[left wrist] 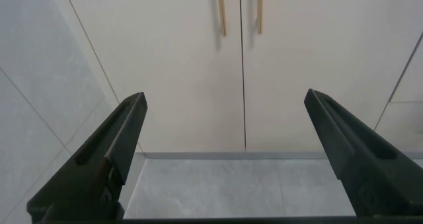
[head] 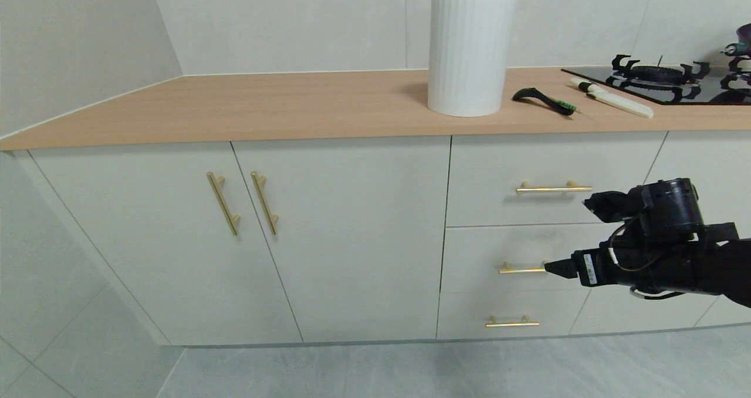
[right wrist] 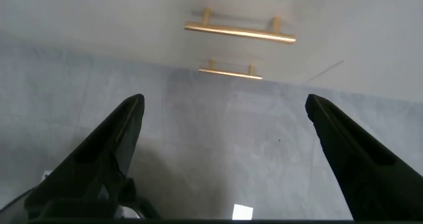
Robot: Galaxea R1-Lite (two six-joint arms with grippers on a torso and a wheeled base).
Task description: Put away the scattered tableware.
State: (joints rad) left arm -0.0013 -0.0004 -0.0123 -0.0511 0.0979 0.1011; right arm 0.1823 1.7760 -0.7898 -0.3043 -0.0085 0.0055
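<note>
Tableware is seen up on the counter: a black utensil and a white knife, both laid slantwise. The right gripper, fingers spread apart, is held low before the drawers, so that arm is judged nearer. The left gripper is likewise spread.

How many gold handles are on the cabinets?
5. Two upright door handles, left and right; three level drawer handles: top, middle, bottom. Others may hide behind the arm.
</note>
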